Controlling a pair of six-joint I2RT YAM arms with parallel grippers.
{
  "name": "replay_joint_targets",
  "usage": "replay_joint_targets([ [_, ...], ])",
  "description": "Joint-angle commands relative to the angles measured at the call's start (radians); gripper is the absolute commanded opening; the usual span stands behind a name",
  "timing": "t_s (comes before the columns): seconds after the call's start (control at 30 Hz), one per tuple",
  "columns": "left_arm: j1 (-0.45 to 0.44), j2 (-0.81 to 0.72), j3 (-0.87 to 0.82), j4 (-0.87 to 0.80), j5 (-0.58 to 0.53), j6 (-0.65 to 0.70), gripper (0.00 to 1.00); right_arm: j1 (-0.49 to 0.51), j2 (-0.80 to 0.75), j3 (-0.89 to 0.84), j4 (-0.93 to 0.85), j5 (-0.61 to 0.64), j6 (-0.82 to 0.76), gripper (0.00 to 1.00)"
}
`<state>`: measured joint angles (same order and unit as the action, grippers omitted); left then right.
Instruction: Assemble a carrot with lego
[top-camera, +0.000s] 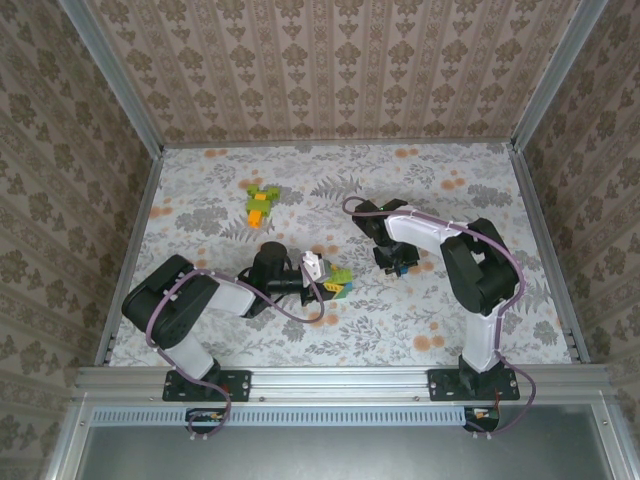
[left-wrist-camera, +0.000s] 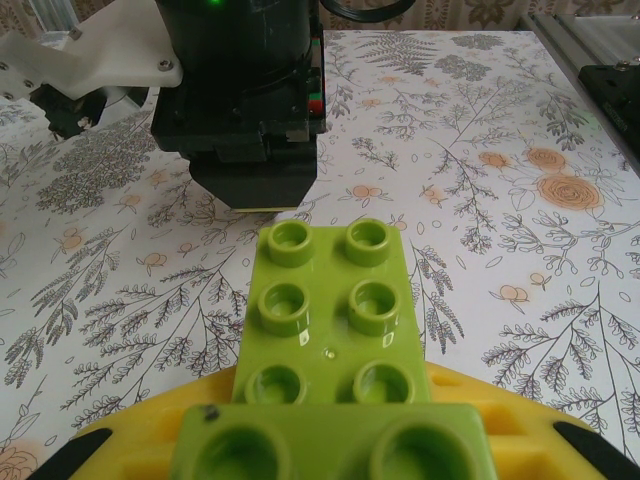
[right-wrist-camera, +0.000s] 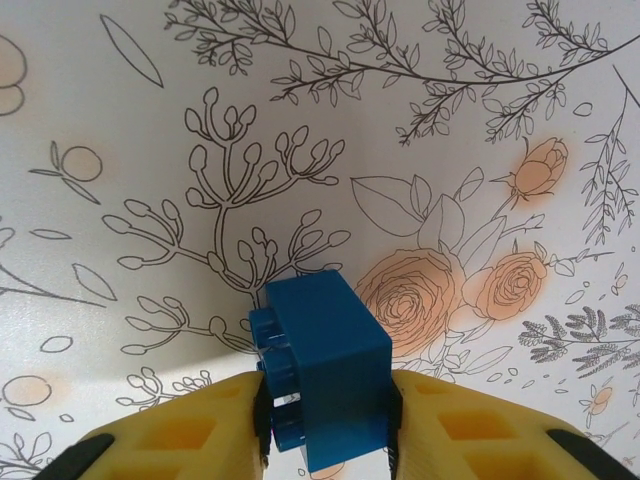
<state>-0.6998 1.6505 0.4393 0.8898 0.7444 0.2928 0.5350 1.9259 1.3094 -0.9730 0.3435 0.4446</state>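
My left gripper (left-wrist-camera: 330, 445) is shut on a light green lego piece (left-wrist-camera: 330, 320) made of stacked studded bricks, which sticks out forward over the floral table. From above, this gripper (top-camera: 325, 283) lies near the table's middle with the green piece (top-camera: 340, 277) at its tip. My right gripper (right-wrist-camera: 325, 435) is shut on a small blue lego brick (right-wrist-camera: 330, 365), studs facing left, with yellow fingers (right-wrist-camera: 190, 435) pressing both sides just above the table. In the top view the right gripper (top-camera: 394, 262) points down, a little to the right of the left one.
A small heap of green and orange lego (top-camera: 260, 203) lies at the back left of the table (top-camera: 450, 310). The right arm's black wrist (left-wrist-camera: 250, 100) hangs close in front of the left gripper. Metal rails and patterned walls enclose the table.
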Motion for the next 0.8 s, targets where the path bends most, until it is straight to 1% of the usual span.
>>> replay_joint_targets([
  [0.0,-0.003,0.048,-0.010,-0.129,-0.046,0.034,0.28,0.004,0.006,0.024,-0.033,0.037,-0.004,0.33],
  [0.1,-0.003,0.048,-0.010,-0.129,-0.046,0.034,0.28,-0.002,-0.018,0.019,-0.023,0.021,-0.010,0.30],
  [0.23,-0.002,0.048,-0.010,-0.129,-0.047,0.034,0.28,-0.036,-0.075,-0.007,0.021,-0.075,-0.026,0.27],
  [0.27,-0.003,0.048,-0.008,-0.130,-0.046,0.034,0.28,-0.054,-0.094,-0.026,0.047,-0.127,-0.030,0.27],
  [0.43,-0.003,0.048,-0.008,-0.132,-0.046,0.034,0.28,-0.162,-0.200,-0.137,0.225,-0.465,-0.022,0.26],
  [0.6,-0.003,0.048,-0.007,-0.135,-0.046,0.035,0.28,-0.243,-0.195,-0.225,0.385,-0.742,0.009,0.27],
  [0.7,-0.003,0.049,-0.005,-0.136,-0.044,0.035,0.28,-0.278,-0.159,-0.268,0.491,-0.853,0.035,0.27],
  [0.77,-0.003,0.048,-0.005,-0.138,-0.044,0.035,0.28,-0.292,-0.132,-0.272,0.510,-0.865,0.038,0.27],
])
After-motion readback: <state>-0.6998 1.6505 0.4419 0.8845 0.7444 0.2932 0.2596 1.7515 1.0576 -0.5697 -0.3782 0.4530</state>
